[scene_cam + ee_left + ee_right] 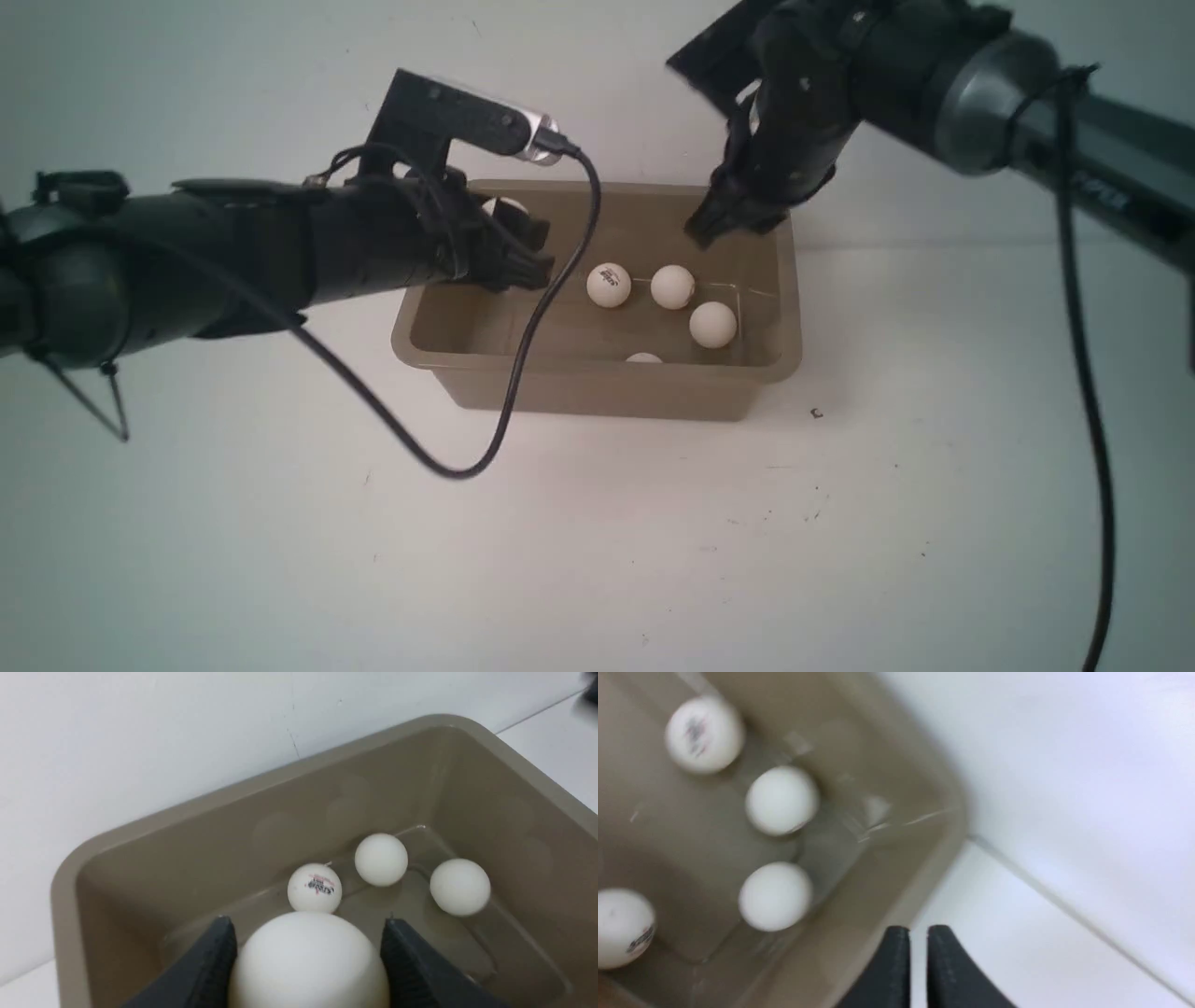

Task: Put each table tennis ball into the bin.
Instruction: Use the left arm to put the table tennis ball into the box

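– Is the left tool carrying anything?
– Yes. It pinches a white ball between its pads, above the left end of the bin. It is well inside the rim, so I judge that letting go there would drop the ball straight onto the bin's floor.
– What lies in the bin already?
– Four. Nearest is a half-hidden ball tucked behind the near wall. A plain ball sits farther in, then a second plain ball and a printed ball side by side.
– And the right tool?
– Over the far right corner, its fingers are pressed almost together with nothing between them. Raised there, it leaves the left arm room.
– Any strays?
– None that I can see on the tabletop.
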You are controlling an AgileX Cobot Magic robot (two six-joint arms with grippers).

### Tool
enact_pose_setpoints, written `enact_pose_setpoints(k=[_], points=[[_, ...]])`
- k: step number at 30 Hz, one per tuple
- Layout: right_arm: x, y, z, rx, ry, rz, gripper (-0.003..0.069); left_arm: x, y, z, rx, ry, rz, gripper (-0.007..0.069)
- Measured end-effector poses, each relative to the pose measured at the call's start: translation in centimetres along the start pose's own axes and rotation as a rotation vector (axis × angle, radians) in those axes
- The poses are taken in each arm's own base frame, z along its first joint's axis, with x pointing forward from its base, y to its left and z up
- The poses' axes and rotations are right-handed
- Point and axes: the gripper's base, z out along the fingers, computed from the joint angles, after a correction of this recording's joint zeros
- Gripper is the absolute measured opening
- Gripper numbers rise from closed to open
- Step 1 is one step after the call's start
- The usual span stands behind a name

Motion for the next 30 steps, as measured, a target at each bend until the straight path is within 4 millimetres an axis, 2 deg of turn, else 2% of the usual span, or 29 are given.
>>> enact_pose_setpoints(k=[2, 5, 8, 10, 14, 15, 17, 18, 21, 24, 28, 30], points=[[-0.2, -0.6, -1.1, 0.018, -0.017, 0.017, 0.0012, 0.1, 0.1, 0.7, 0.0, 0.005, 0.0, 0.0349], [-0.5, -1.9, -4.4, 0.044, -0.061, 0.05, -0.001, 0.4, 0.2, 1.7, 0.0, 0.016, 0.0, 0.0349], [-0.4, -2.8, -6.8, 0.057, -0.079, 0.074, -0.0014, 0.7, 0.3, 2.5, 0.0, 0.026, 0.007, 0.0349], [-0.1, -3.8, -9.6, 0.071, -0.087, 0.083, -0.0015, 1.1, 0.4, 3.2, -0.001, 0.036, 0.009, 0.0349], [0.5, -5.1, -13.4, 0.087, -0.113, 0.098, -0.0015, 1.9, 0.5, 4.2, 0.0, 0.06, 0.009, 0.0349], [0.9, -5.7, -15.4, 0.096, -0.13, 0.104, -0.0015, 2.3, 0.5, 4.5, 0.0, 0.07, 0.008, 0.0349], [1.2, -6.1, -16.6, 0.102, -0.141, 0.107, -0.0015, 2.6, 0.5, 4.8, 0.002, 0.08, 0.006, 0.0349], [1.8, -6.8, -19.2, 0.115, -0.175, 0.114, -0.0015, 3.5, 0.5, 5.4, 0.004, 0.102, 0.003, 0.0349], [2.5, -7.5, -22.0, 0.122, -0.224, 0.116, -0.0015, 4.0, 0.5, 5.8, 0.005, 0.117, 0.001, 0.0349], [3.3, -8.0, -24.3, 0.121, -0.264, 0.116, -0.0015, 4.3, 0.4, 6.0, 0.019, 0.121, 0.022, 0.0349], [4.7, -8.1, -25.9, 0.117, -0.278, 0.115, -0.0015, 4.1, -0.1, 6.0, 0.073, 0.104, 0.075, 0.0349], [5.7, -7.8, -25.9, 0.114, -0.25, 0.102, -0.0015, 4.0, -0.3, 6.0, 0.102, 0.095, 0.08, 0.0349]])
